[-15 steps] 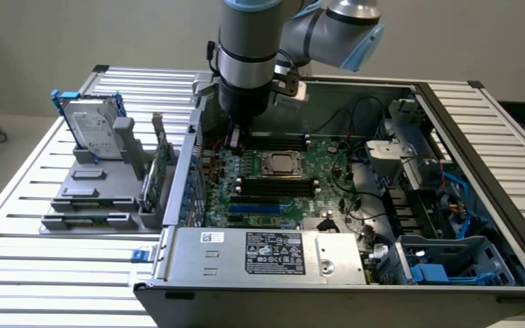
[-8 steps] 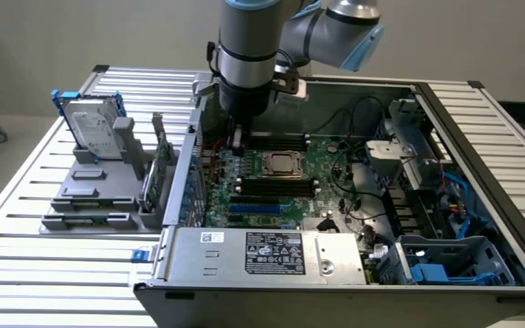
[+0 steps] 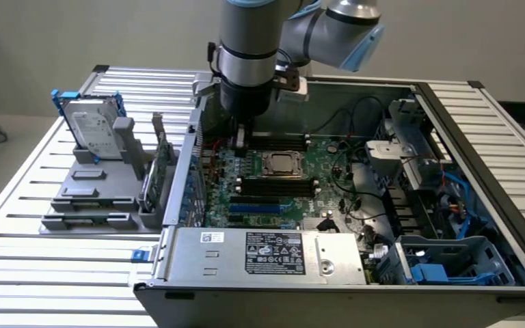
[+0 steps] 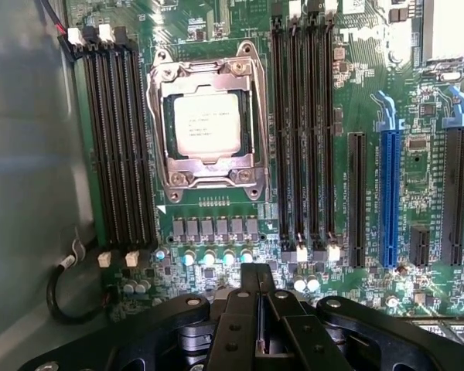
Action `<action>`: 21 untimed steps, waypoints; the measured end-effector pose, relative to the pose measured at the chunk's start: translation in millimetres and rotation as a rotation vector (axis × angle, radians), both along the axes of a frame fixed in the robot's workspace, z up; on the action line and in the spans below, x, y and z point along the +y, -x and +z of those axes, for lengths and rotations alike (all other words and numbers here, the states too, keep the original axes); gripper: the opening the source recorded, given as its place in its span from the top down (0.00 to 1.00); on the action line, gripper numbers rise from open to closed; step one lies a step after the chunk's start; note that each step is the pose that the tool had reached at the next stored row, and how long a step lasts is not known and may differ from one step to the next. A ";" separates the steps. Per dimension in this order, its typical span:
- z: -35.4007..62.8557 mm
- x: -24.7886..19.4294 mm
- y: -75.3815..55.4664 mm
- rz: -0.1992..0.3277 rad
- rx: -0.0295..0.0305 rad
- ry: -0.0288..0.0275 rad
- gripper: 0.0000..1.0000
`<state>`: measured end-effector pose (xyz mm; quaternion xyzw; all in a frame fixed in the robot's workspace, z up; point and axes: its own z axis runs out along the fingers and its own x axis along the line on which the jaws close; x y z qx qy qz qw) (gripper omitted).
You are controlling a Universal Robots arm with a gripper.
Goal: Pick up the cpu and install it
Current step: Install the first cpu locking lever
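1. Exterior view: the gripper (image 3: pixel 240 141) hangs low inside the open computer case (image 3: pixel 481 123), over the green motherboard (image 3: pixel 276 184) near its far edge. The cpu (image 3: pixel 281 162) lies flat in the metal-framed socket (image 3: pixel 281 164), just beside the gripper toward the exterior view's right and slightly nearer the camera. A hard drive (image 3: pixel 91 126) stands in a grey holder (image 3: pixel 89 198) outside the case.

2. Wrist view: the gripper (image 4: pixel 261 325) has its fingers pressed together, holding nothing. The cpu (image 4: pixel 207 126) sits squarely in the socket (image 4: pixel 206 131), between memory slots (image 4: pixel 117 147), apart from the fingertips across a row of capacitors (image 4: pixel 216 255).
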<state>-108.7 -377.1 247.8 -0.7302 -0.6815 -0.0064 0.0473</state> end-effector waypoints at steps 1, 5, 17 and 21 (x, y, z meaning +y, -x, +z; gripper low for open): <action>0.0 0.7 -0.4 0.002 -0.0010 0.0032 0.89; 0.0 4.3 -2.1 0.008 -0.0043 0.0118 0.89; 0.0 17.4 -3.4 0.038 -0.0066 0.0239 0.89; 0.0 21.5 -3.4 0.051 -0.0067 0.0281 0.89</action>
